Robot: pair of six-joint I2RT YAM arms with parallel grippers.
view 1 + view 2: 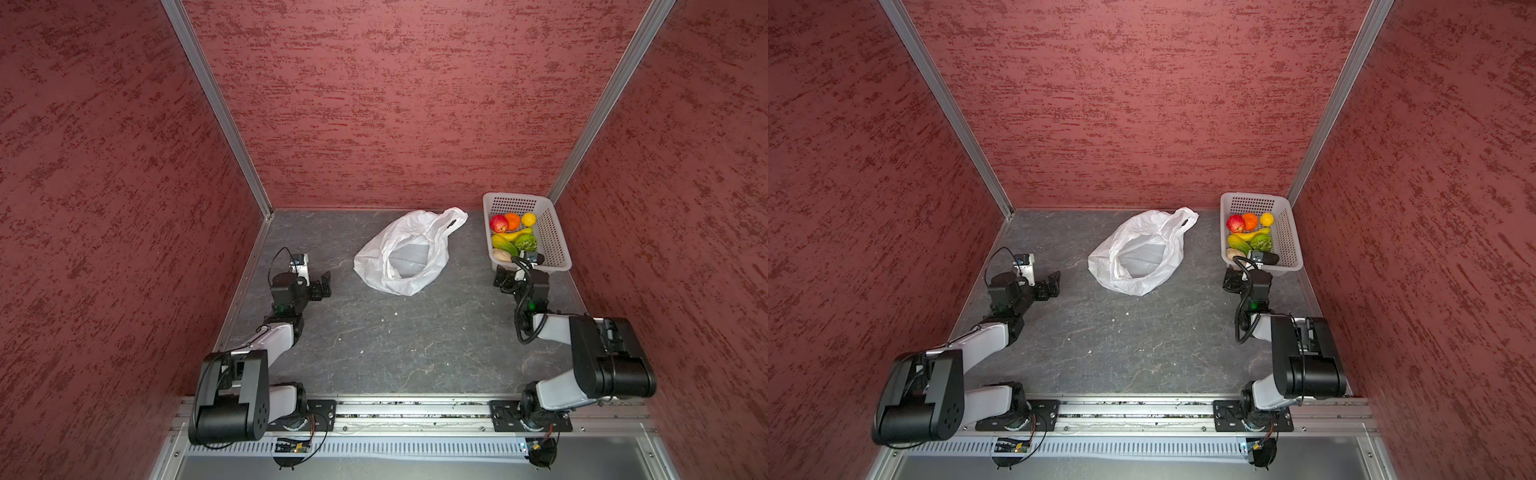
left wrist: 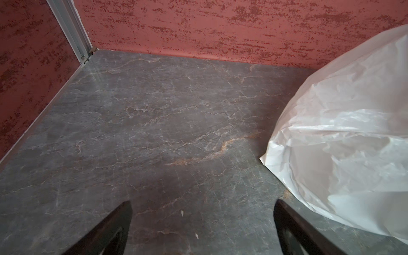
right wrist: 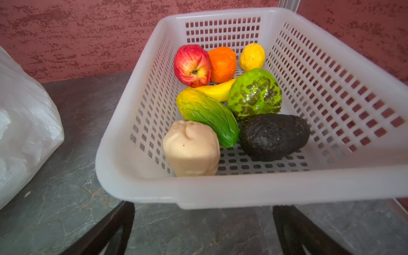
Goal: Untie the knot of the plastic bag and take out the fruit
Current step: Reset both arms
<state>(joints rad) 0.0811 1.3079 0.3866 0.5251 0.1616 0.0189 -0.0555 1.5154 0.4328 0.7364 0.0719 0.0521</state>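
White plastic, the bag (image 1: pixel 399 232) (image 1: pixel 1142 228) lies slack on the grey surface (image 1: pixel 395 332) toward the back wall in both top views. Its mouth is wide open, and one handle loop (image 1: pixel 453 222) lies loose at its far end.

I see the fruit (image 1: pixel 515 233) in the basket (image 3: pixel 242 194) at the far right corner, well apart from the bag. Apple (image 3: pixel 192 65), orange (image 3: pixel 223 64) and lemon (image 3: pixel 251 56) line the far side. Banana (image 3: pixel 217 89), mango (image 3: pixel 207 114) and a bumpy green one (image 3: pixel 254 93) fill the middle. A beige one (image 3: pixel 192 149) and a dark one (image 3: pixel 273 136) sit nearest me.

My right fingers (image 3: pixel 114 227) stand wide apart, holding nothing, just short of the basket's near rim. My left fingers (image 2: pixel 114 225) are likewise spread and bare, near the bag's left side without touching it.
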